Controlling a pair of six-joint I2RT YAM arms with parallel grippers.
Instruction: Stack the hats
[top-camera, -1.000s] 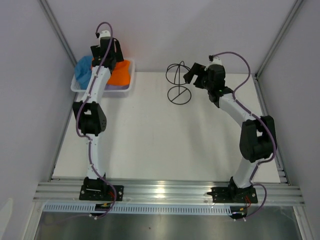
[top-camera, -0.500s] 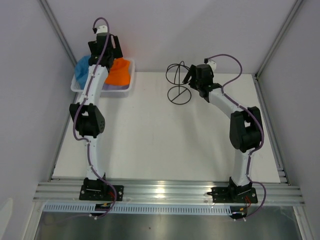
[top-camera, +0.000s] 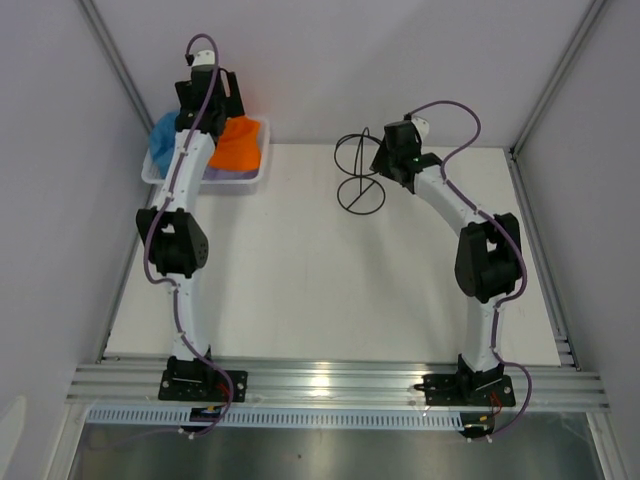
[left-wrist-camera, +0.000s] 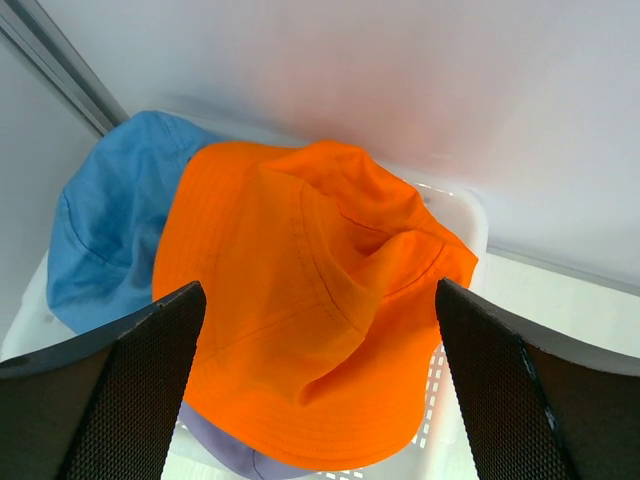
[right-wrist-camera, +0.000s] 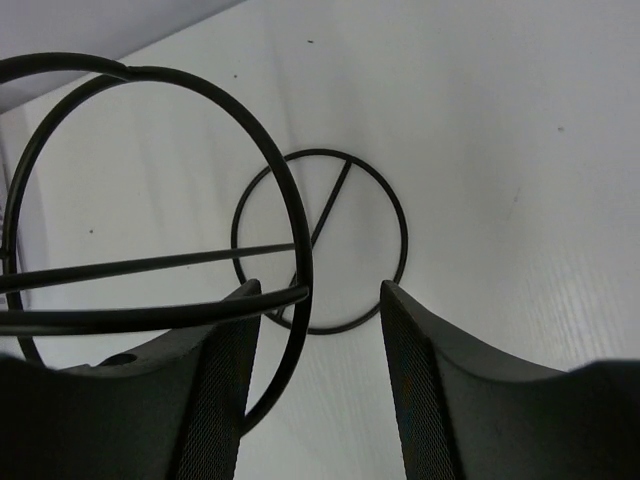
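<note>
An orange hat (left-wrist-camera: 300, 300) lies crumpled on top in the white mesh basket (left-wrist-camera: 465, 215) at the table's far left. A blue hat (left-wrist-camera: 110, 230) lies beside it on the left. The edge of a lavender hat (left-wrist-camera: 225, 450) peeks from under the orange one. My left gripper (left-wrist-camera: 320, 288) hovers open just above the orange hat (top-camera: 240, 148), touching nothing. My right gripper (right-wrist-camera: 320, 290) is at the black wire stand (right-wrist-camera: 150, 311). One wire loop passes between its half-parted jaws, close to the left finger, and a gap still shows.
The basket (top-camera: 205, 182) sits against the back wall in the left corner. The wire stand (top-camera: 358, 175) is upright at the back centre on its round base. Grey walls and metal posts close in the table on three sides.
My right arm has dipped slightly at the wire stand and its jaws have narrowed around a wire loop. The left gripper rose slightly over the basket and stays wide open.
</note>
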